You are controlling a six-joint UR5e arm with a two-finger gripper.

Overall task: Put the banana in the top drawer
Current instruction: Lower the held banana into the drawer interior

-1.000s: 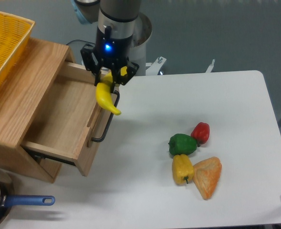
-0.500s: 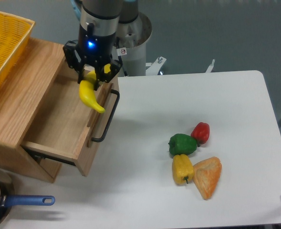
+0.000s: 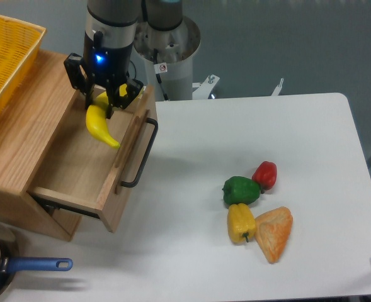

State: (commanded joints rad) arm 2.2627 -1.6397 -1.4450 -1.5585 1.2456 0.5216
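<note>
Gripping gripper [image 3: 107, 100] — banana [image 3: 99, 123] curved, bright-yellow.

Green pepper [image 3: 240, 190] on the white counter [image 3: 311, 145], taken as landmark. Red pepper [image 3: 265, 175] touches its upper right; yellow pepper [image 3: 240, 222] lies just below it; an orange wedge-shaped piece [image 3: 274, 233] lies below right, beside the yellow pepper. Far left: yellow mesh basket [image 3: 5, 56] above, blue-handled pan [image 3: 9, 267] below.

Claw [image 3: 103, 104] with banana [image 3: 99, 123] now farther left, above top drawer [image 3: 78, 160].
</note>
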